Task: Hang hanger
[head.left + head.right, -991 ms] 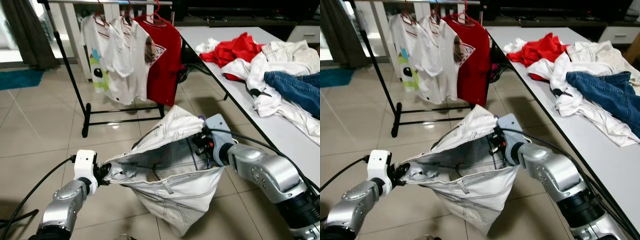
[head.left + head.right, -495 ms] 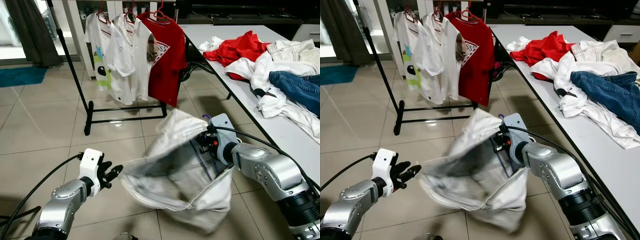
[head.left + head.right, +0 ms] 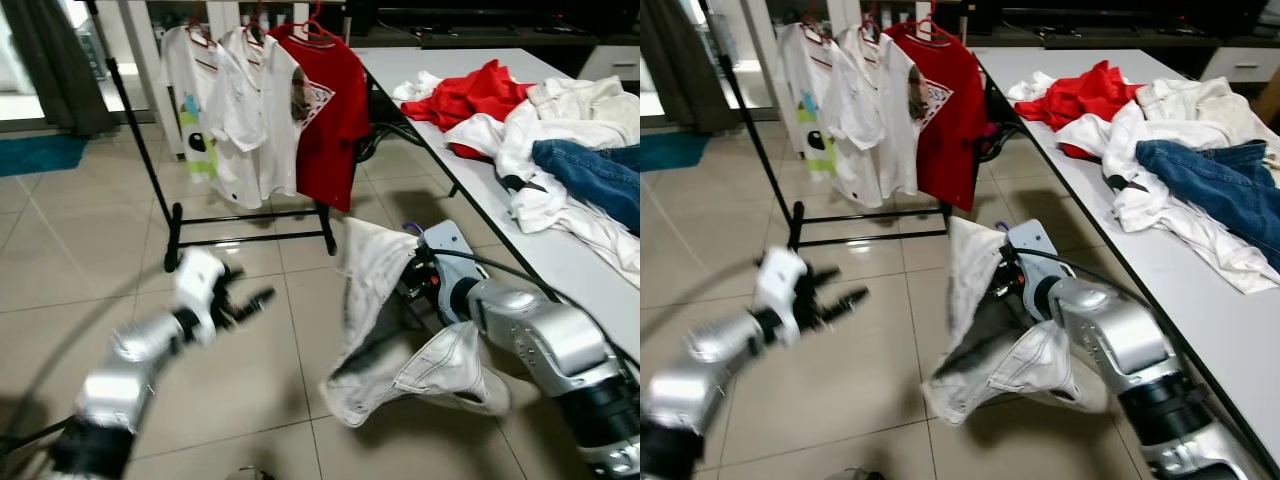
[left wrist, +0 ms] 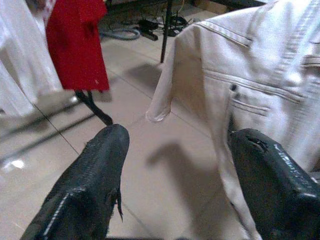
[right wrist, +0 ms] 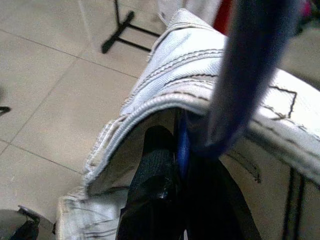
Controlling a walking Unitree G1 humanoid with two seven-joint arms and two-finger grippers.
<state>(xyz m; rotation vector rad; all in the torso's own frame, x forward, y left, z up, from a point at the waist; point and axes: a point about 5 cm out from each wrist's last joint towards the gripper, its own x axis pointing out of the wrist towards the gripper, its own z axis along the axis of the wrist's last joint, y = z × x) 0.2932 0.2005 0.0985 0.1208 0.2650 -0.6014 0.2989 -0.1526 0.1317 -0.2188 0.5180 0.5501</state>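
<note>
A white denim jacket (image 3: 372,268) hangs on a blue hanger (image 5: 248,60). My right gripper (image 3: 418,283) is shut on the hanger at the jacket's collar, low beside the table. The jacket droops down, and its lower part (image 3: 425,372) hangs in the air above the floor tiles. My left gripper (image 3: 248,301) is open and blurred, apart from the jacket, off to its left above the floor. In the left wrist view its fingers (image 4: 92,185) stand wide with nothing between them, and the jacket (image 4: 260,75) is just beyond. The black clothes rack (image 3: 250,216) stands ahead.
On the rack hang a red T-shirt (image 3: 325,110) and white shirts (image 3: 240,110) on red hangers. A long white table (image 3: 405,65) on the right carries a pile of clothes (image 3: 545,130), red, white and blue denim. A dark curtain (image 3: 50,60) hangs far left.
My left gripper has let go of the jacket, opened, and risen toward the rack. The jacket has dropped and now hangs from my right gripper alone, clear of the floor.
</note>
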